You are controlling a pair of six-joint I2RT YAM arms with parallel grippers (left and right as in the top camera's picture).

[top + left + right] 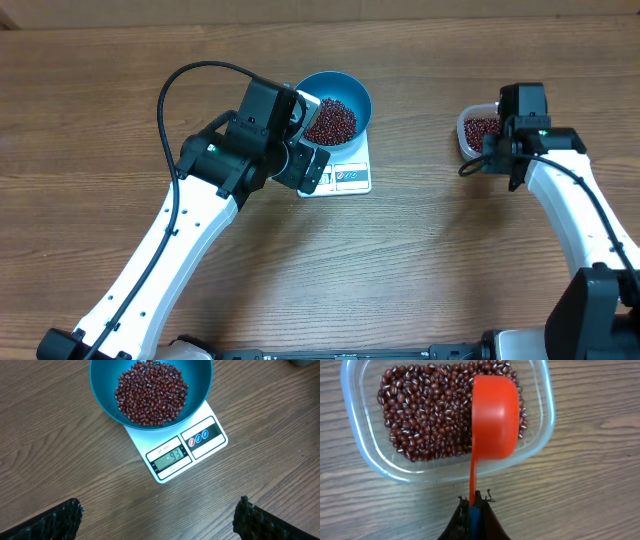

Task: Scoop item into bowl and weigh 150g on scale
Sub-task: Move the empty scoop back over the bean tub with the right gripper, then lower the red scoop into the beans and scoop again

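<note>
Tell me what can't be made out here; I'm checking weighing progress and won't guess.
Overhead: scale display too small to read.
Left wrist: bowl covers the scale's rear; left gripper fingers cut off by the bottom edge.
Right wrist: scoop covers the beans beneath it.

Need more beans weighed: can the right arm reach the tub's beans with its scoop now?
Probably yes: the right fingers hold the scoop directly over the open tub, with nothing covering the beans.

Clear tub (420,474), orange scoop (494,415), wooden table (420,270)
</note>
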